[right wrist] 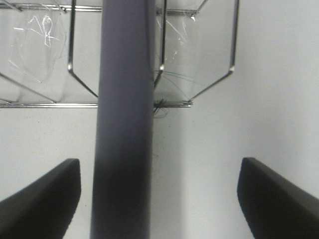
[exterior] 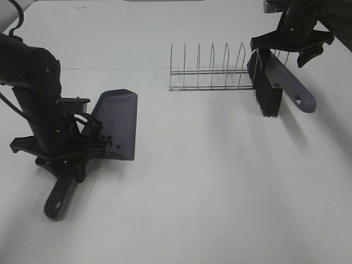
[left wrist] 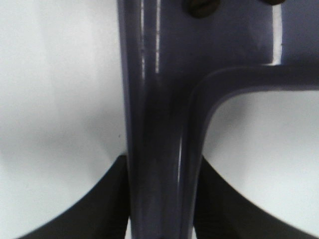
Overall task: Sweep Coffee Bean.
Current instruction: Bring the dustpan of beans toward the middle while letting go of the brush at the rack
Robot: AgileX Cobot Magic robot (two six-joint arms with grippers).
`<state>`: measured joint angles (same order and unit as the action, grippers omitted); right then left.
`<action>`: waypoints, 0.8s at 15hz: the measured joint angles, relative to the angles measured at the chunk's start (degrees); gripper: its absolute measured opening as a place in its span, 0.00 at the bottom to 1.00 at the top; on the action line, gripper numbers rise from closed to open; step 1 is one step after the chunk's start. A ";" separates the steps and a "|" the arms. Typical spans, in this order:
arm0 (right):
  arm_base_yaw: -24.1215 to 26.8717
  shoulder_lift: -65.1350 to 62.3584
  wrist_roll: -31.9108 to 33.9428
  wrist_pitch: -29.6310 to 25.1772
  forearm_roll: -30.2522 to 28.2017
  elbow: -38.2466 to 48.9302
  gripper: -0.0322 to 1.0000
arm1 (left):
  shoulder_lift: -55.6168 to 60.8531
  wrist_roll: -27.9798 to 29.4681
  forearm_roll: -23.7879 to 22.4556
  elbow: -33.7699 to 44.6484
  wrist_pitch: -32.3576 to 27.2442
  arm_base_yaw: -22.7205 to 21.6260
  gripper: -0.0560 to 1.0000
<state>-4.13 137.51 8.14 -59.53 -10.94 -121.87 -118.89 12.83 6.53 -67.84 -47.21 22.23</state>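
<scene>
Left gripper (left wrist: 160, 209): narrow, both fingers pressed against the sides of the dustpan handle (exterior: 59, 198), carrying the dustpan (exterior: 118, 118) at the left of the table (exterior: 220, 192). Dustpan: grey-violet, long axis running from the handle end at the near left toward the wide lip at the far right; whether it is resting on the table or held just above it cannot be told. Coffee bean (left wrist: 202, 7): a few tiny dark ovals lie inside the pan at its back, close to where the handle joins; no loose beans show on the bare table. Right gripper (right wrist: 159, 196): jaws wide, standing on either side of the brush handle (right wrist: 124, 124) and well apart from it, holding nothing. Brush (exterior: 269, 91): black bristles, grey handle, at the right end of the wire rack (exterior: 212, 71); handle slanting out to the near right; whether it leans on the wire cannot be told. Governing relation: the beans lie with the left arm, inside the thing it grips, and far across the table from the right gripper. Judged status: sweeping looks finished, the brush parked by the rack. Judged handling: keep the pan level or tipped toward its back, since the lip is open and the beans roll easily.
</scene>
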 joint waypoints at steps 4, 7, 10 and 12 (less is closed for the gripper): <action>0.00 -6.70 0.11 -4.58 0.17 -0.17 0.74 | 0.52 0.23 0.34 0.00 1.49 0.40 0.35; 0.00 -8.59 0.23 -5.16 2.58 -0.34 0.74 | 0.57 0.46 0.92 -0.40 4.41 2.58 0.35; 0.00 -8.88 0.23 -7.10 3.95 -0.34 0.74 | 0.34 1.78 2.35 -1.49 4.98 3.84 0.35; 0.00 -8.88 0.00 -9.22 4.13 -0.34 0.74 | -0.11 1.95 2.35 -2.01 4.35 3.84 0.35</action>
<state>-4.13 128.63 8.14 -68.75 -6.82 -122.21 -119.00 14.78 8.88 -69.84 -42.86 26.07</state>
